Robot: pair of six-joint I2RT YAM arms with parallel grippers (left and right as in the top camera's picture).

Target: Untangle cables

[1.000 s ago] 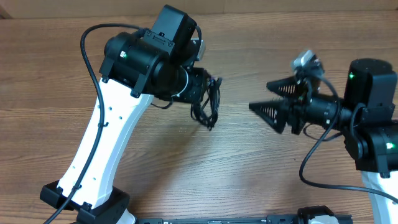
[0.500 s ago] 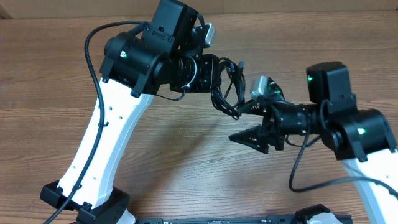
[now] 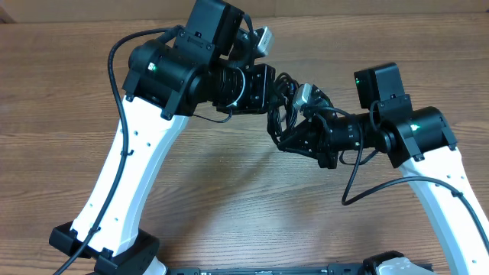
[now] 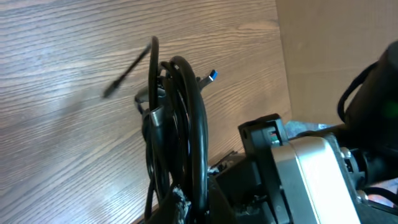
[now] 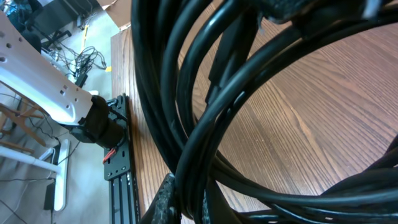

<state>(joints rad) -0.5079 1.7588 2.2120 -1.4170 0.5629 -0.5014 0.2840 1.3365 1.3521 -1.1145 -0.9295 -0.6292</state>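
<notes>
The cables (image 3: pixel 280 107) are a bundle of thin black cords held in the air between my two arms, above the wooden table (image 3: pixel 61 114). My left gripper (image 3: pixel 269 95) is shut on one side of the bundle. In the left wrist view the looped cables (image 4: pixel 177 118) rise from that gripper (image 4: pixel 193 208), and a small blue-tipped plug (image 4: pixel 212 75) sticks out at the top. My right gripper (image 3: pixel 290 136) has come in from the right and is shut on the lower loops. The right wrist view is filled with the cable loops (image 5: pixel 205 93), pinched between its fingers (image 5: pixel 169 198).
The right arm's wrist camera housing (image 4: pixel 305 168) sits close beside the bundle in the left wrist view. Both white arm bases (image 3: pixel 114 198) stand at the near edge. A black rail (image 5: pixel 118 168) runs along the table's front edge.
My right arm swung left to the bundle and its jaws closed on the lower loops. My left gripper lifted the cables slightly to the right and stayed shut.
</notes>
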